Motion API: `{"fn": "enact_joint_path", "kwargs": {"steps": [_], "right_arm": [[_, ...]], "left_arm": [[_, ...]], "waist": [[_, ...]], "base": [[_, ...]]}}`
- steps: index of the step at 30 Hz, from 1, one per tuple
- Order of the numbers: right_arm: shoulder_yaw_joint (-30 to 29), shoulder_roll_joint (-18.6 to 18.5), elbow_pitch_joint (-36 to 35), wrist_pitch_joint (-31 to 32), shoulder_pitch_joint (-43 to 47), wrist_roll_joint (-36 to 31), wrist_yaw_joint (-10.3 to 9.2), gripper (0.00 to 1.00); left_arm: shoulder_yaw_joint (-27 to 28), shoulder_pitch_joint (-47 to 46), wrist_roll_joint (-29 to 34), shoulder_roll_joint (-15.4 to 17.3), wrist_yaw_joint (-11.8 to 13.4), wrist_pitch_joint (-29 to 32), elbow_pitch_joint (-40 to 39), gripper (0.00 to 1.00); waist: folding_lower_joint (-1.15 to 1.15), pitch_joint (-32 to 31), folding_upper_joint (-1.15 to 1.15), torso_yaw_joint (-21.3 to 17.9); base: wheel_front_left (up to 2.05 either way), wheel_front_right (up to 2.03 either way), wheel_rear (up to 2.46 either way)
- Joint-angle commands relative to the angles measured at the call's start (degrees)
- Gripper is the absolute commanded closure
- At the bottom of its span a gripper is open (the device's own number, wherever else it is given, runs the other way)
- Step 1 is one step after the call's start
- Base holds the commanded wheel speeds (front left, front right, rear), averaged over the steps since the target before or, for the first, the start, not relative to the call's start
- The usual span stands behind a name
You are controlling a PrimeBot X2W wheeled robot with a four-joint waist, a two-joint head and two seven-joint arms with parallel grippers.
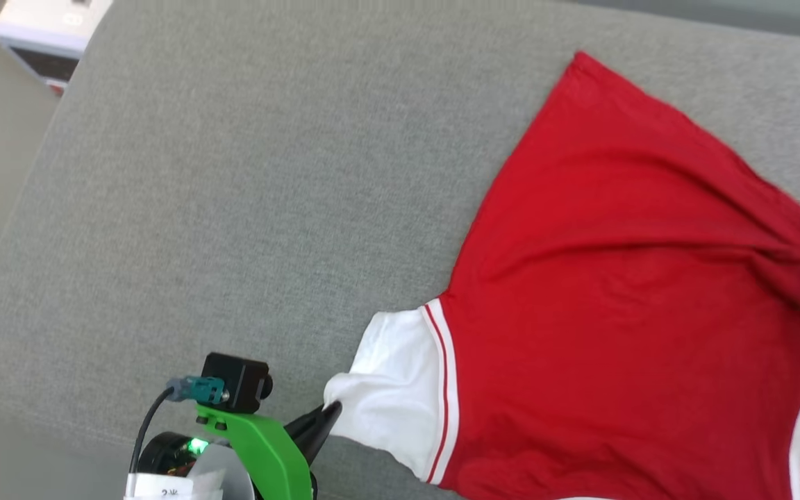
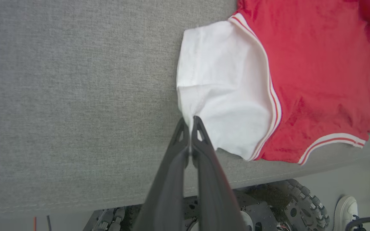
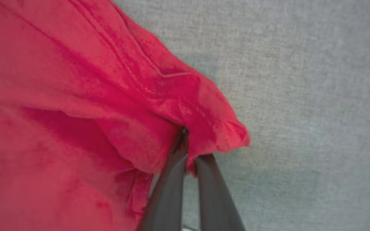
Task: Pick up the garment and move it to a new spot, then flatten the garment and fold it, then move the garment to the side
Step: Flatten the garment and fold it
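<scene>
Grey upholstered cushion [image 1: 233, 208] carries the garment [image 1: 615, 278], which lies toward the robot's right, plain red side up.

Head view: the left gripper [image 1: 327, 417] meets the white sleeve [image 1: 393, 389] at the near edge.

Left wrist view: fingers pressed together, pinching the cuff corner.

Right wrist view: the right gripper [image 3: 189, 150] is clamped on bunched red hem. Its tips are partly buried, so the hold only appears firm.

Two spaced holds likely serve to tension and flatten the cloth.

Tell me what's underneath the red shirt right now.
The garment lies spread on a grey fabric cushion, which shows beside and beyond it. Anything directly beneath the cloth is covered, and its underside cannot be seen either.
</scene>
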Motion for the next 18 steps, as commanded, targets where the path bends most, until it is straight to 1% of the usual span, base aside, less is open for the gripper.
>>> {"fn": "enact_joint_path", "kwargs": {"steps": [1, 4, 5, 6, 10, 13, 18], "right_arm": [[0.08, 0.32, 0.02, -0.04, 4.09, 0.57, -0.05, 1.0], [-0.12, -0.1, -2.11, -0.88, 8.84, 1.95, -0.05, 1.0], [-0.62, -0.85, -4.68, -1.7, 13.93, 2.87, -0.05, 1.0], [-1.11, -0.76, -5.4, -2.08, 15.27, 3.22, -0.05, 1.0], [-3.52, 0.46, -8.37, -3.25, 20.9, 4.69, -0.05, 1.0], [-5.0, 1.55, -10.2, -4.62, 24.61, 5.42, -0.05, 1.0], [-6.24, 3.11, -11.42, -5.55, 28.97, 5.48, -0.05, 1.0]], "left_arm": [[0.22, 0.86, -0.21, 0.35, 0.36, 0.12, 0.32, 1.0], [0.13, 1.69, -0.56, 0.44, 0.47, 0.1, 0.54, 1.0], [0.08, 2.72, -1.06, 0.37, 0.74, 0.04, 0.66, 1.0], [0.1, 2.99, -1.11, 0.43, 0.86, 0.0, 0.71, 1.0], [-0.02, 3.9, -1.08, 0.53, 1.18, -0.27, 0.98, 1.0], [-0.28, 4.17, -1.4, -0.01, 1.24, -0.45, 1.12, 1.0], [-0.9, 4.1, -1.42, -0.6, 1.01, -0.69, 1.74, 1.0]], "waist": [[0.0, -6.22, 0.0, -4.41], [0.0, -8.23, 0.0, -5.48], [0.0, -10.01, 0.0, -6.5], [0.0, -10.46, 0.0, -6.77], [0.0, -11.96, 0.0, -7.81], [0.0, -12.47, 0.0, -8.26], [0.0, -12.61, 0.0, -8.88]], "base": [[0.0, 0.0, 0.0], [0.0, 0.0, 0.0], [0.0, 0.0, 0.0], [0.0, 0.0, 0.0], [0.0, 0.0, 0.0], [0.0, 0.0, 0.0], [0.0, 0.0, 0.0]]}}
